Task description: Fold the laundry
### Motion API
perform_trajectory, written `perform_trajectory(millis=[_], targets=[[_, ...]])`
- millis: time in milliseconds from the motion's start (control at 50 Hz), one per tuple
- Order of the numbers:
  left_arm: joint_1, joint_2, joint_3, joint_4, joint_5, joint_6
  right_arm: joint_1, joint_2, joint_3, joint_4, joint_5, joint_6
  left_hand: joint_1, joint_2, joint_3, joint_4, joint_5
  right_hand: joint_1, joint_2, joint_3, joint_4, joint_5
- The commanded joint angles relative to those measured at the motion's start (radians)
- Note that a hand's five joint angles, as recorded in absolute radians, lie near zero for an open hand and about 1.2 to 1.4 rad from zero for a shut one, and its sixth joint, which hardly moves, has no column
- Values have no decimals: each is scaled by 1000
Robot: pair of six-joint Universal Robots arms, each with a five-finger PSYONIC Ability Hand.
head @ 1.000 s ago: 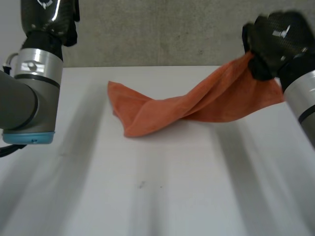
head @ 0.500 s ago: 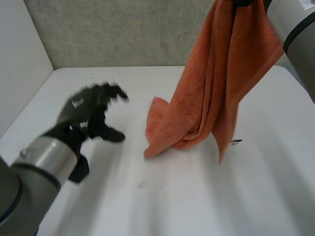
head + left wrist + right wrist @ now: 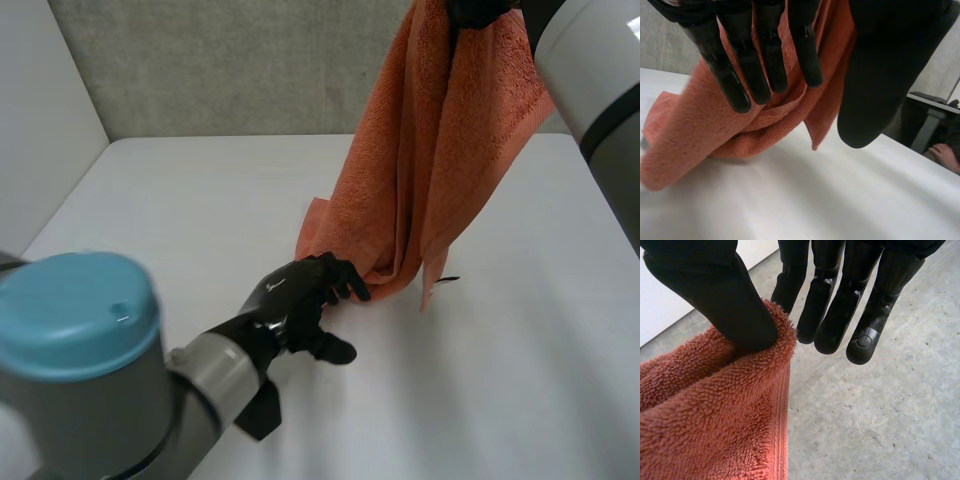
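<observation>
1. Right wrist view: your right hand (image 3: 705, 285) pinches the top edge of the orange terry towel (image 3: 715, 430) between thumb and fingers.
2. The towel hangs from it, its lower end bunched on the white desk (image 3: 180, 200).
3. Your left hand (image 3: 765, 60), fingers straight and spread, sits at that bunched end.

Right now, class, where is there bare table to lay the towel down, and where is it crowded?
Bare table lies right of the hanging towel, and left of the left hand up to the wall. Crowded: mid-table, where that hand meets the towel's resting end.
</observation>
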Motion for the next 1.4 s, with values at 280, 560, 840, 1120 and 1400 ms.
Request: perform_trajectory(millis=[280,560,840,1120,1400], targets=[[3,-361,311,193,-147,20,49,-112,101,0,-3,7,0,5,5,6,6,409,209,206,202,229],[-3,-421,331,280,-131,99,66,-115,107,-8,-4,33,143,148,148,150,149,409,209,206,202,229],[-5,-458,323,282,-96,93,47,-101,104,-23,-6,35,329,334,334,336,335,409,209,206,202,229],[-3,-433,288,273,-93,102,-20,-99,136,-26,-9,36,111,117,116,118,117,409,209,206,202,229],[-10,-451,280,276,-61,102,-25,-99,156,-40,-10,44,220,225,225,227,226,409,209,206,202,229]])
